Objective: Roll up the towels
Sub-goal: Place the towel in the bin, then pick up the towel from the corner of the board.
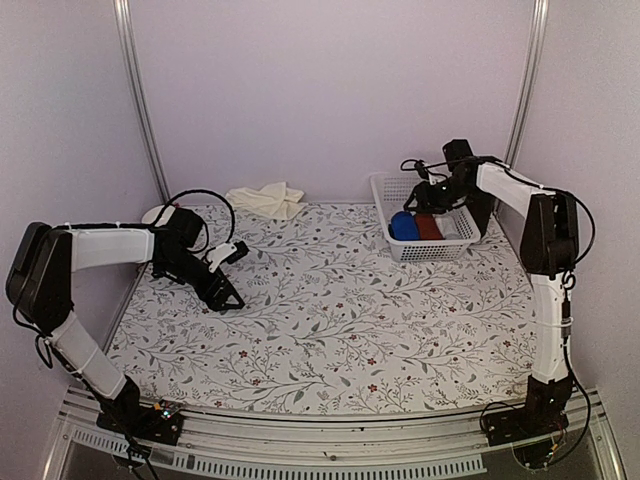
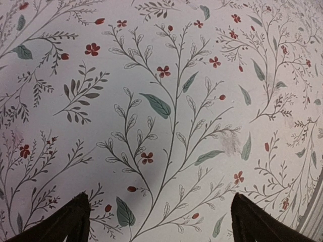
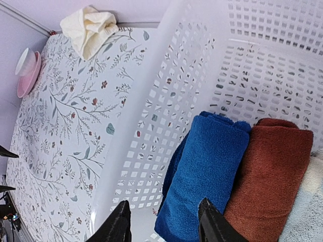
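Royal blue towel [image 3: 202, 171] is seen rolled inside the white basket [image 1: 425, 250] at the far right of the table [image 1: 330, 330], touching a dark red roll [image 3: 267, 176] on its right. The cream towel [image 1: 266, 198] is seen crumpled at the far edge, left of the basket. The right hand [image 3: 164, 224] is held above the blue towel with its jaws apart. The left hand [image 2: 164, 222] is held likewise over the table's left side.

blue towel [image 3: 202, 176]: plush terry cloth | basket [image 3: 166, 116]: glossy perforated plastic
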Action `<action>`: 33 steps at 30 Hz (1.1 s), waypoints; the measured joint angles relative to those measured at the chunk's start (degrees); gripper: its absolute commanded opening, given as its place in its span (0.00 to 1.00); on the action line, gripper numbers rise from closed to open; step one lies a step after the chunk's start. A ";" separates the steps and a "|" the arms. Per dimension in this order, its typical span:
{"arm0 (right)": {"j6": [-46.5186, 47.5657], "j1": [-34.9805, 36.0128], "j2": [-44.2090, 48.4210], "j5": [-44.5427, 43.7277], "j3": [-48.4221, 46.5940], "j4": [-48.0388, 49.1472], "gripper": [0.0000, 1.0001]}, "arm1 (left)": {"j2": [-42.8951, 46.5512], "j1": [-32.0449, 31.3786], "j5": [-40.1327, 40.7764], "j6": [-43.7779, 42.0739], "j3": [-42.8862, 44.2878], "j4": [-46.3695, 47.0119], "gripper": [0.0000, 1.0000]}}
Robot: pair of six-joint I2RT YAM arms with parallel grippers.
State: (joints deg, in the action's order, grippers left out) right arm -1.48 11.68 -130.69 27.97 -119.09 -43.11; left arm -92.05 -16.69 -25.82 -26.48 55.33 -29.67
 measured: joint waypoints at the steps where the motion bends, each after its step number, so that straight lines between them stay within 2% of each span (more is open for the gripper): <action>1: 0.00 0.00 0.57 -0.15 0.00 0.39 0.42 | 0.00 0.00 0.00 0.00 0.00 0.00 0.97; 10: -0.90 0.07 0.72 -1.86 -0.33 4.26 0.36 | 0.00 0.00 0.07 -0.02 0.00 0.00 0.97; 22: -2.14 1.16 -10.56 -3.72 -3.23 7.21 0.36 | 0.17 0.39 2.12 -0.02 0.00 0.04 0.97; 26: -2.01 1.66 -10.60 -4.15 -3.89 7.58 0.42 | 0.61 1.14 2.86 -0.02 0.00 0.28 0.97; 30: -1.36 2.40 -9.40 -5.81 -3.63 7.32 0.55 | 2.54 2.40 4.00 -0.07 0.02 0.72 0.97; 33: -0.79 3.08 -4.81 -8.13 -1.42 6.93 0.68 | 4.55 3.67 5.66 -0.52 0.33 1.81 0.97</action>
State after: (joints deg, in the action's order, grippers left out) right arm -2.26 14.76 -135.50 19.84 -120.51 -36.18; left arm -87.50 -13.02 -20.16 -27.00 55.66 -27.86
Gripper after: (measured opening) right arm 0.580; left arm 0.973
